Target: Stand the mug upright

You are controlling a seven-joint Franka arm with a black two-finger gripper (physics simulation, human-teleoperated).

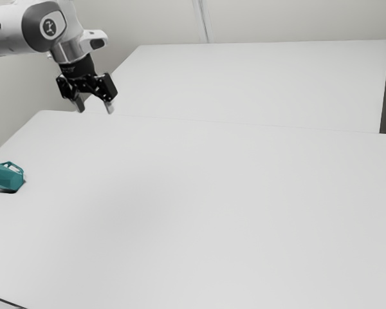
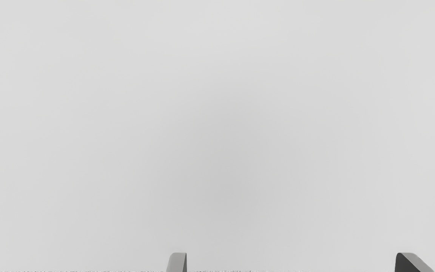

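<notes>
- Teal and faceted, the mug (image 1: 5, 177) lies tipped on its side on the table (image 1: 199, 212), close to the exterior view's left edge.
- Its handle (image 1: 11, 165) is uppermost, and a dark shadow sits beneath its body; which way the mouth faces, I cannot tell.
- Black and two-fingered, the tool (image 1: 94, 108) is open, its fingers (image 2: 178, 262) standing wide apart with nothing gripped between them.
- It hangs in the air, pointing downward, well apart from the mug and touching nothing.
- The white arm (image 1: 45, 27) comes in from the exterior view's upper left.
- The table's surface is pale and smooth; a soft grey shading lies on it ahead of the fingers in the wrist view.
- Beyond the table's far edge is another pale, flat surface (image 1: 264, 84), with a light wall (image 1: 296, 19) behind.
</notes>
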